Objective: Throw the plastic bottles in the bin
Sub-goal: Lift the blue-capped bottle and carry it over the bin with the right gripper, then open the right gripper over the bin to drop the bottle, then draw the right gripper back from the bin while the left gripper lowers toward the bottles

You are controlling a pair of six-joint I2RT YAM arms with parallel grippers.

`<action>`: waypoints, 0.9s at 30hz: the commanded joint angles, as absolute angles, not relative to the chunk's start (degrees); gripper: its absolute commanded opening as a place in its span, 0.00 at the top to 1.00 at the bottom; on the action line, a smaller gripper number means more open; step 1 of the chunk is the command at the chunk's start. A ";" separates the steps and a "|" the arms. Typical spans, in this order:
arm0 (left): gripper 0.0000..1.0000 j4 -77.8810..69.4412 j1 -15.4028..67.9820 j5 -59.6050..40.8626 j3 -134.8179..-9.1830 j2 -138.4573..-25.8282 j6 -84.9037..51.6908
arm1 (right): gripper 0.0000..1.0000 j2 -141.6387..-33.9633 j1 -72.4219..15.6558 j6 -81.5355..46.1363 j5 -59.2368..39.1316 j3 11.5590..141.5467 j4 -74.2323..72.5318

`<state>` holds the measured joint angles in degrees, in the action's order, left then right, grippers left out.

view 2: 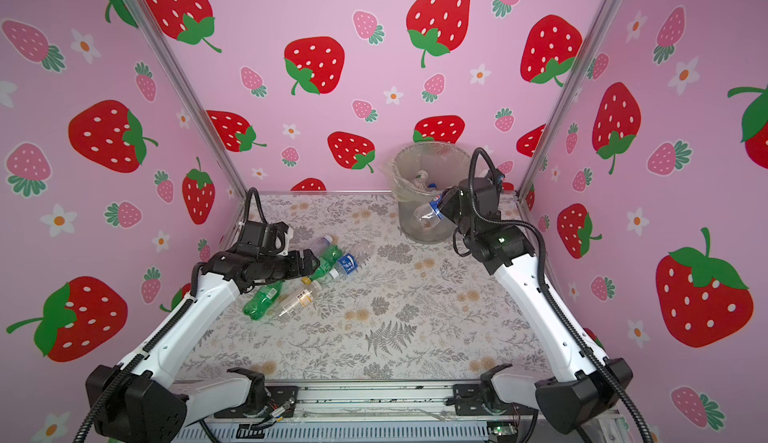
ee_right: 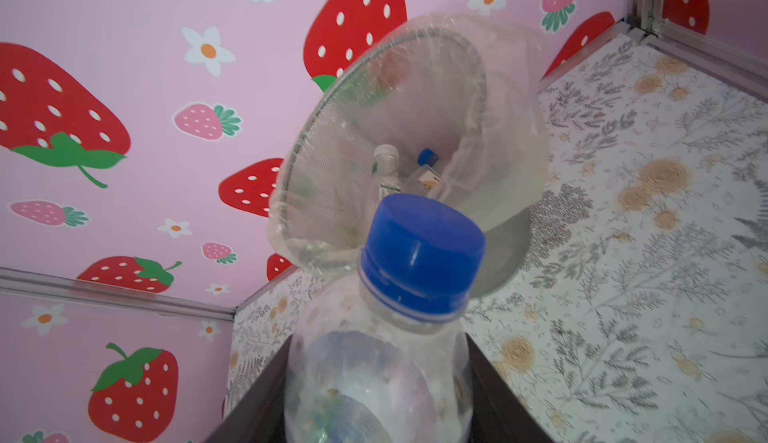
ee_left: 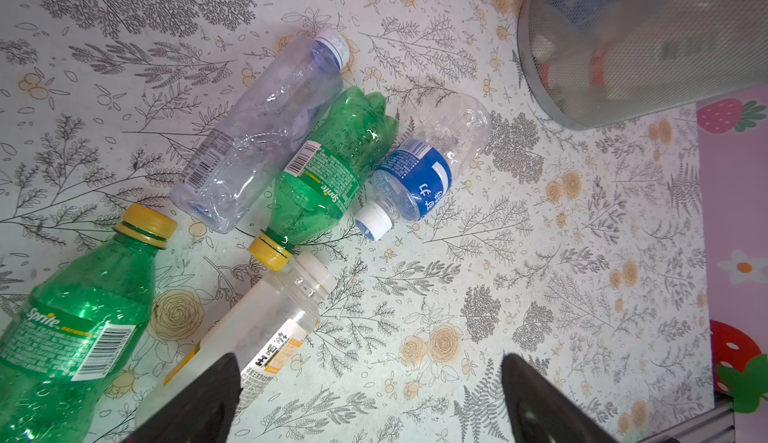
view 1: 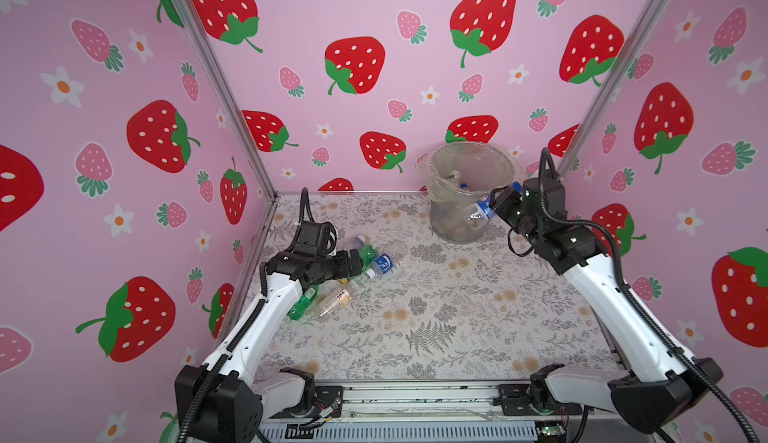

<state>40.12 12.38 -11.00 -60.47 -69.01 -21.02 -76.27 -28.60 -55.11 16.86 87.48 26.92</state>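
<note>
holding a bottle point(view 1: 478, 215) just beside the bin point(view 1: 446, 225), we have the right gripper point(view 1: 493, 206) clamped on it, arm stretched toward the bin. next we must lift it over the rim and release. the left gripper point(view 1: 356, 261), jaws apart, hovers over loose bottles point(ee_left: 328, 171) well apart from the bin.

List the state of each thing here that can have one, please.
bin: upright, bag-lined, bottles inside.
blue-capped bottle: capped, gripped, not yet in the bin.
right gripper: shut on the blue-capped bottle.
left gripper: open, empty.
far green bottle: lying, yellow cap on.
near green bottle: lying, yellow cap on.
blue-label bottle: lying, white cap on.
clear bottle: lying, capped.
orange-label bottle: lying, white cap on.
</note>
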 commanded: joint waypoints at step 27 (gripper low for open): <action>0.01 40.16 10.59 -9.86 -60.40 -68.01 -21.34 | 0.01 -90.43 -20.83 -52.08 8.67 104.89 26.91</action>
